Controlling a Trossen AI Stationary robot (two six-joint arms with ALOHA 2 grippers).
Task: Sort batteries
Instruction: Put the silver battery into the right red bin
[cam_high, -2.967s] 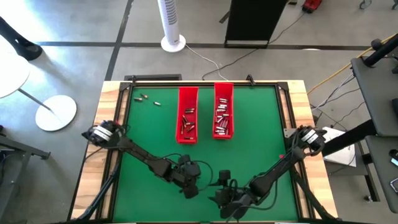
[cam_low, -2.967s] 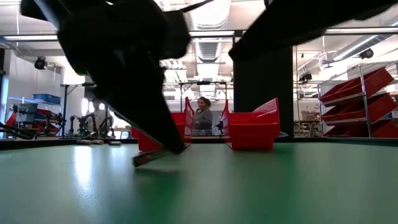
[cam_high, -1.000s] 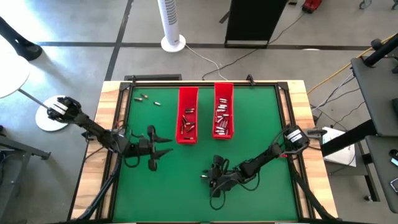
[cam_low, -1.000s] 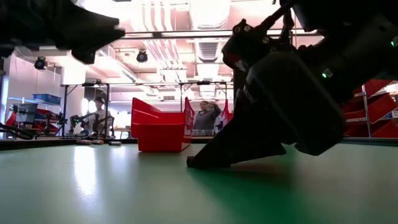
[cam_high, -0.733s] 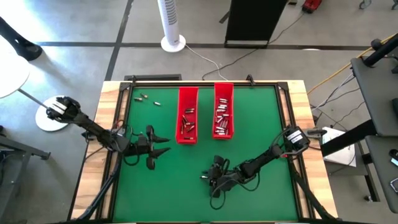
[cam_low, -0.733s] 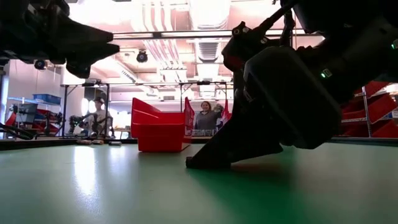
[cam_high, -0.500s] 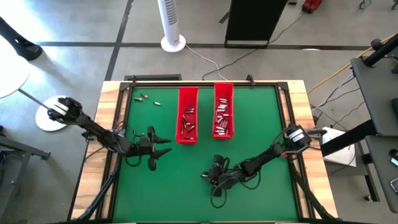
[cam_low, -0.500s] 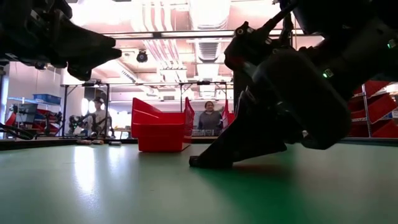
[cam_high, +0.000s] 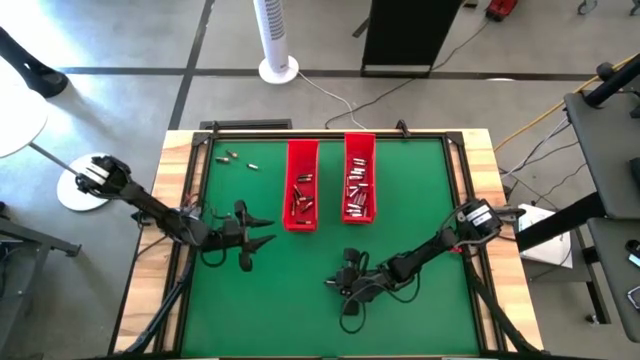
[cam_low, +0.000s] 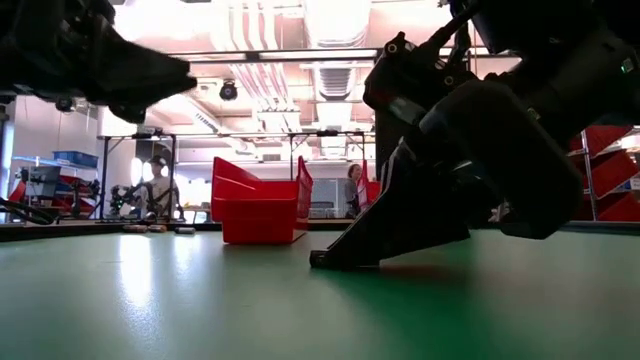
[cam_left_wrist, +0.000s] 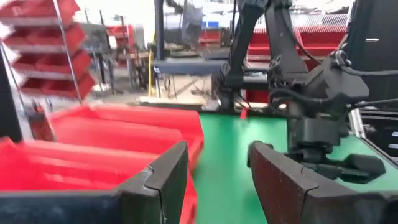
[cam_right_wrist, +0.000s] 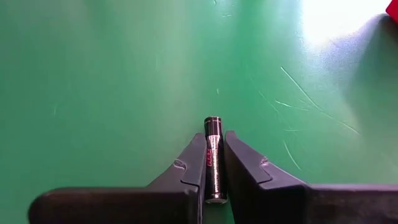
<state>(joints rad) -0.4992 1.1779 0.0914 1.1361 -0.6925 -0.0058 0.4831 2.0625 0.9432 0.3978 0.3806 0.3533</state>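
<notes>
Here the right claw (cam_right_wrist: 213, 163) is down at the green counter (cam_high: 270, 300), its two dark fingers (cam_right_wrist: 244, 163) pressed in on a single dark battery (cam_right_wrist: 212, 155) that lies lengthwise between them, one end poking out past the fingertips. In the high view this right claw (cam_high: 340, 283) sits low on the counter's near half, its arm reaching back to the counter's right edge. Well beyond the claw, toward the far edge, stand two long red trays side by side, the left tray (cam_high: 301, 198) and the right tray (cam_high: 359, 190), each holding a scatter of small batteries (cam_high: 357, 192). A few loose batteries (cam_high: 232, 157) lie far off near the far left corner of the counter. The left claw (cam_high: 256, 236) hangs off to the left of the right claw, just beside the left tray, its fingers (cam_left_wrist: 166, 177) parted with nothing between them. In the low view the right claw (cam_low: 330, 259) touches the counter surface, with a red tray (cam_low: 255, 212) behind it.
</notes>
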